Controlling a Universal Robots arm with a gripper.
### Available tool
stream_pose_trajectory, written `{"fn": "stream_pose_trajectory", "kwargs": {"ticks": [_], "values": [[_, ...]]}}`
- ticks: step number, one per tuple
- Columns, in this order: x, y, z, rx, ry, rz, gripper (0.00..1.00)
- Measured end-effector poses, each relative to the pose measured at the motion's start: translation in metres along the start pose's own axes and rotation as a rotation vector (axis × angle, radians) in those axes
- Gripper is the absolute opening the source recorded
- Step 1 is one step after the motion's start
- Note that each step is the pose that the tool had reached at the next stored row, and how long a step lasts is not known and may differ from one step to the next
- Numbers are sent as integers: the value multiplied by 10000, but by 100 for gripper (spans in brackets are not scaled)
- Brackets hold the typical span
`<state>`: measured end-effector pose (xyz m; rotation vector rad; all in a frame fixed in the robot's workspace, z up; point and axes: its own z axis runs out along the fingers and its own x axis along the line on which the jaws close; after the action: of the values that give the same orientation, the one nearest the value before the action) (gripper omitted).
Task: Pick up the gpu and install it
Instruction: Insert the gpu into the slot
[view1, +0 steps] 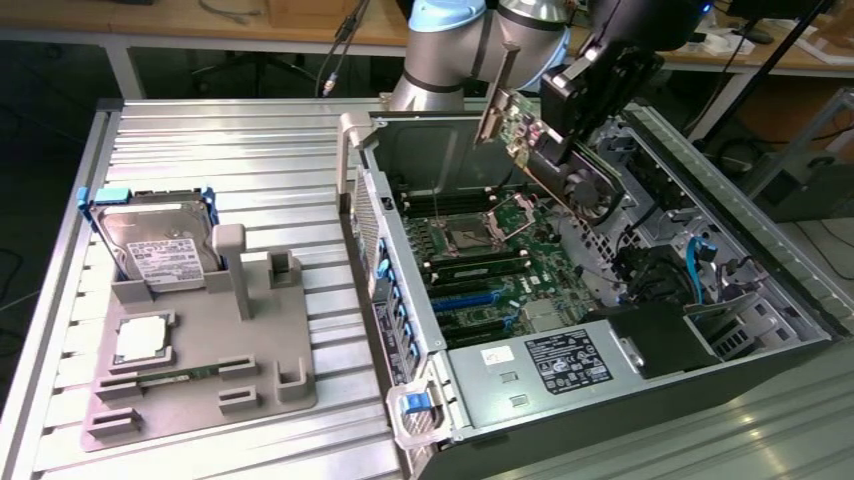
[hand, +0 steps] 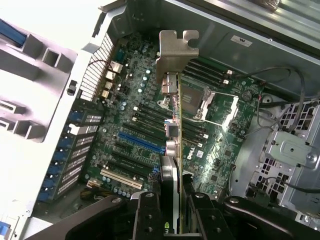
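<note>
Exterior view: the arm (view1: 447, 50) reaches over the open case (view1: 400, 130) lying on a ribbed metal table (view1: 227, 150). The gripper (view1: 571, 128) holds the gpu (view1: 531, 135) in the air above the case interior. The card is tilted, its silver bracket (view1: 497, 105) uppermost and toward the case's rear wall, its black cooler (view1: 594, 190) lower and toward the exterior view's right. Contact between card and motherboard (view1: 481, 260) cannot be seen – the card appears clear of it.

Wrist view: the gpu (hand: 171, 130) is seen edge-on, running away from the gripper (hand: 175, 200) with the bracket (hand: 175, 50) at its far end. Both black fingers (hand: 148, 212) press against the card's faces – jaws narrow, closed on the card. Beneath it lie the board's expansion slots, including a blue slot (hand: 142, 142), and the CPU socket (hand: 207, 102) just beside the card's line.

Elsewhere on the table, to the exterior view's left and well apart from the case, a grey fixture (view1: 267, 340) carries a hard drive (view1: 154, 250) standing upright in a blue frame.
</note>
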<state>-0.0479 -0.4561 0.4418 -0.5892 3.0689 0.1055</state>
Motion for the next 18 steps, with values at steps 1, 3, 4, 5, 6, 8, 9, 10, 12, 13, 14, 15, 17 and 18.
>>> {"fn": "stream_pose_trajectory", "kwargs": {"ticks": [1, 3, 4, 5, 6, 8, 9, 10, 12, 13, 14, 15, 17, 18], "values": [[0, 0, 0, -1, 2, -35, 27], [0, 0, 0, -3, 6, -102, 27], [0, 0, 0, -4, 8, -132, 27], [0, 0, 0, -5, 11, -172, 27], [0, 0, 0, -6, 13, -208, 27], [0, 0, 0, -8, 17, -276, 27], [0, 0, 0, -9, 19, -310, 27], [0, 0, 0, -10, 22, -347, 27], [0, 0, 0, -12, 26, -420, 27], [0, 0, 0, -13, 29, -456, 27], [0, 0, 0, -14, 31, -493, 27], [0, 0, 0, -15, 33, -529, 27], [0, 0, 0, -17, 38, -608, 27], [0, 0, 0, -18, 42, -651, 27]]}}
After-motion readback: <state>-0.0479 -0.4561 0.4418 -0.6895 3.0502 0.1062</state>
